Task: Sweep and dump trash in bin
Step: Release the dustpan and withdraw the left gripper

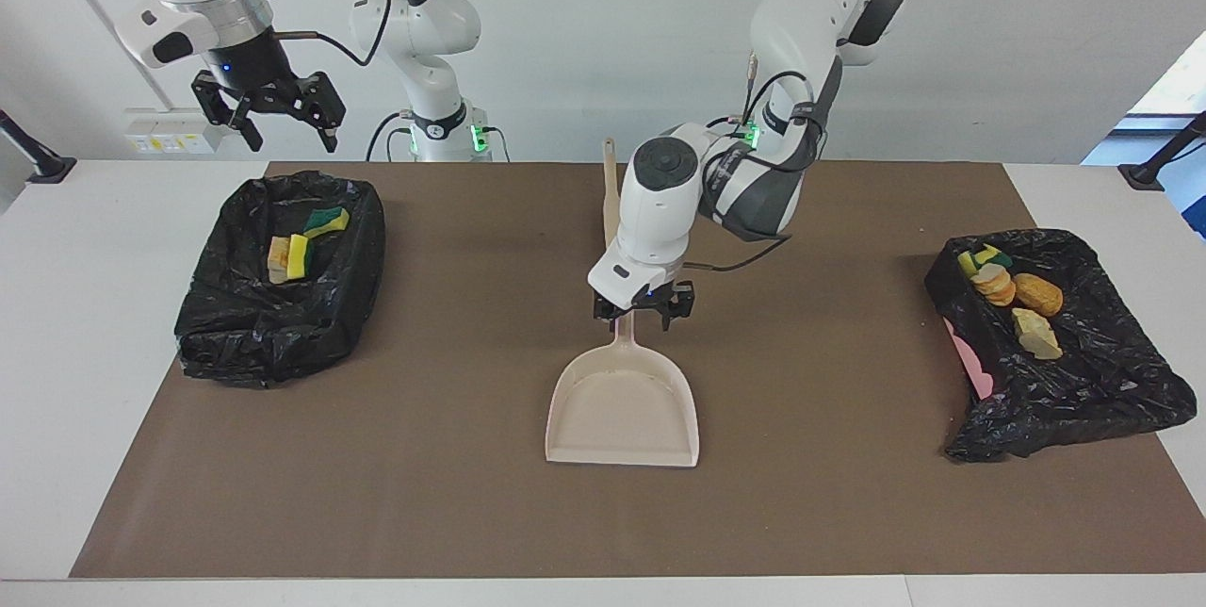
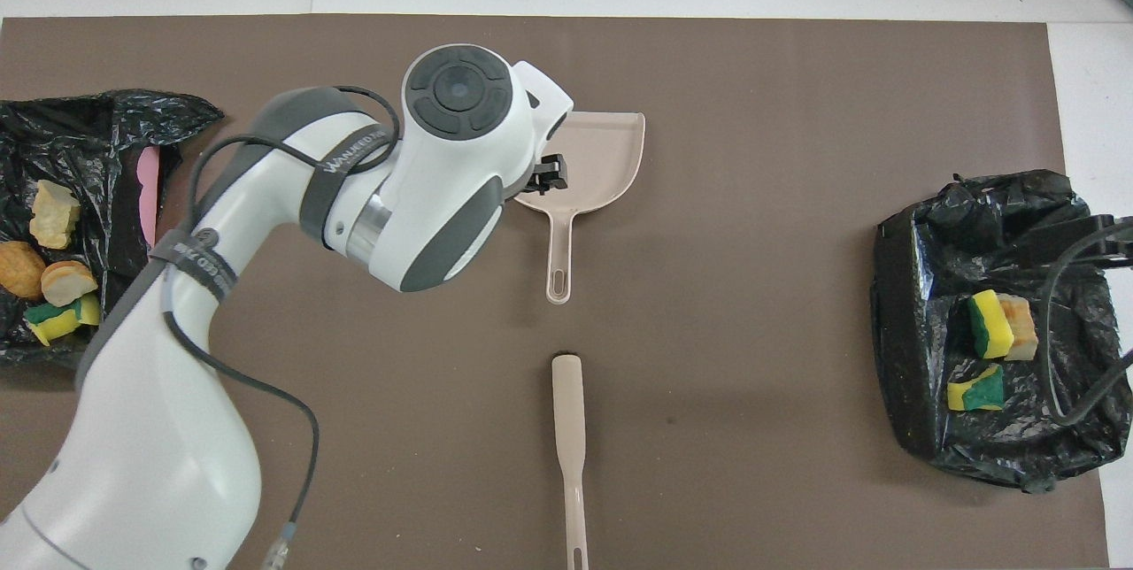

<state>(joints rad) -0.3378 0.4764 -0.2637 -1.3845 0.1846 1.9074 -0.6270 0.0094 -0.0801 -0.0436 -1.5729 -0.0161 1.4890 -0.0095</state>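
Observation:
A beige dustpan (image 1: 622, 414) lies empty on the mat in the middle, also in the overhead view (image 2: 602, 154), its handle (image 2: 559, 251) pointing toward the robots. My left gripper (image 1: 643, 307) is raised over the joint of handle and pan, open and clear of the handle. My right gripper (image 1: 283, 112) is open and empty, raised over the black bin (image 1: 226, 324) at the right arm's end. The trash lies in the bins: yellow-green sponge chunks (image 1: 301, 254) there, bread pieces (image 1: 1036, 294) and sponge in the other bin (image 1: 1083, 381).
A long beige stick tool (image 2: 568, 428) lies on the brown mat nearer to the robots than the dustpan, in line with its handle. A pink piece (image 2: 149, 189) shows in the bin at the left arm's end. White table borders the mat.

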